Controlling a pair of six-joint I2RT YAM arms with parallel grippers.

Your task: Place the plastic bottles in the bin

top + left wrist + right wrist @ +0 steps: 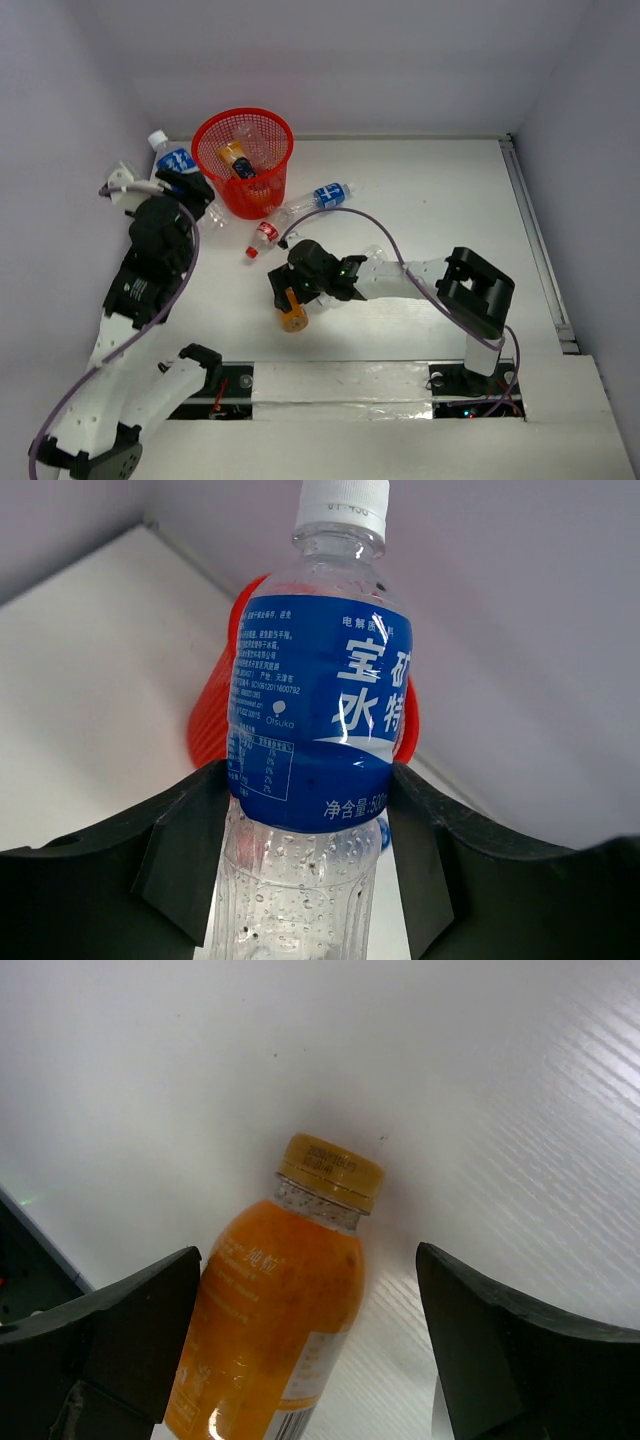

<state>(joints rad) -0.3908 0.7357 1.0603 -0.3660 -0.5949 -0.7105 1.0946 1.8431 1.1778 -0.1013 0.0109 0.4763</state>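
White tabletop seen from above: the red mesh bin stands just beside the left gripper, and a red-capped bottle lies between the two arms' fingers. Left wrist: fingers clamp the beaded, white-capped blue-labelled bottle, with the bin behind it. Right wrist: the right gripper has its fingers wide apart around the stubby orange bottle, which lies flat.

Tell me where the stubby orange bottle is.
Top view: the stubby orange bottle lies on the table, front centre, at the tip of the open right tool, away from the red bin.
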